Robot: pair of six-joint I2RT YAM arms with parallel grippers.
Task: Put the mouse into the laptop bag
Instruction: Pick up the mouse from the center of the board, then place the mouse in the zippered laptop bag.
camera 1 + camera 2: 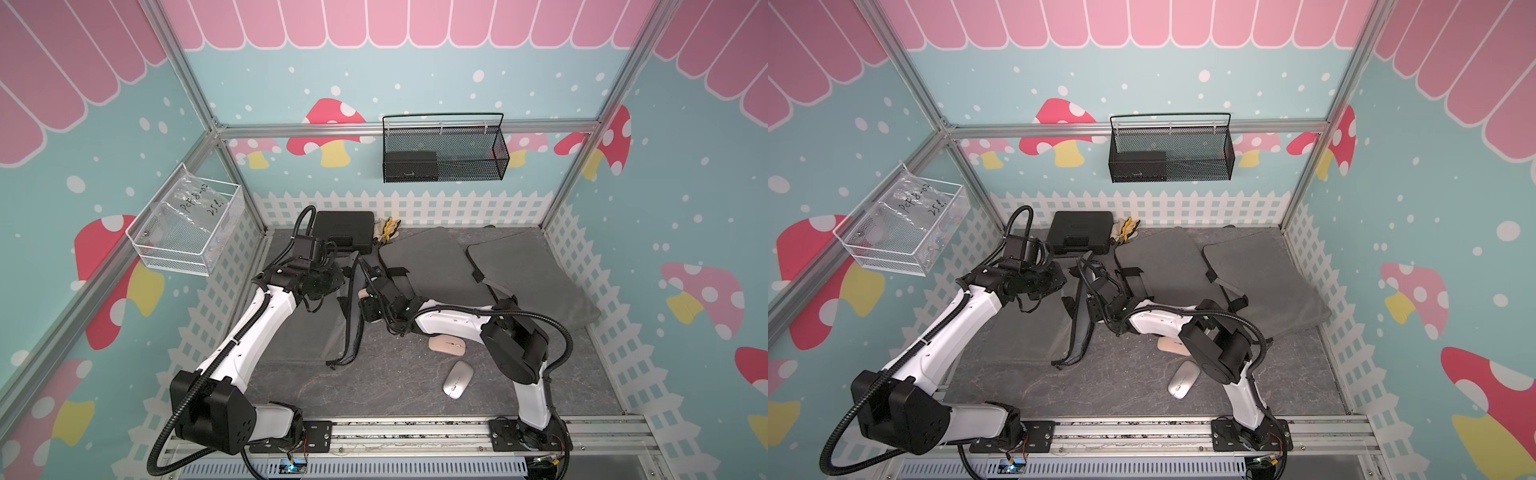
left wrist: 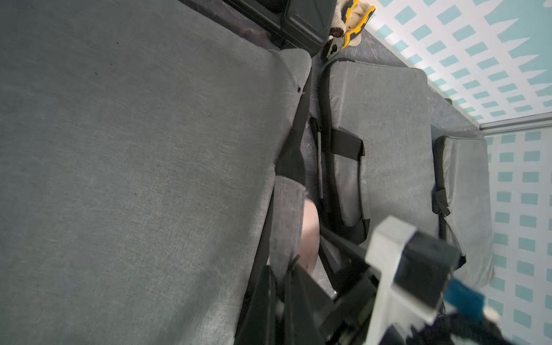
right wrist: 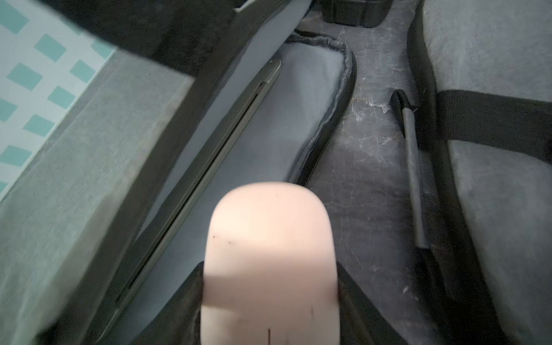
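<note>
The right gripper (image 3: 268,268) is clamped on the pink mouse (image 3: 268,224), whose nose sits at the mouth of the laptop bag (image 3: 298,119) — at the rim of the pale lining, not yet inside. The left gripper (image 1: 343,279) is closed on the bag's upper flap, holding it up. If that pinch slips, the flap drops onto the mouse. If the mouse is let go too early, it could slide out onto the desk (image 1: 374,386) near the silver mouse (image 1: 457,379).

Your top views: even, bright, soft shadows, wide-angle bending at edges. Wrist views dimmer; the pink mouse (image 3: 270,254) close-up is blurred, overexposed.
</note>
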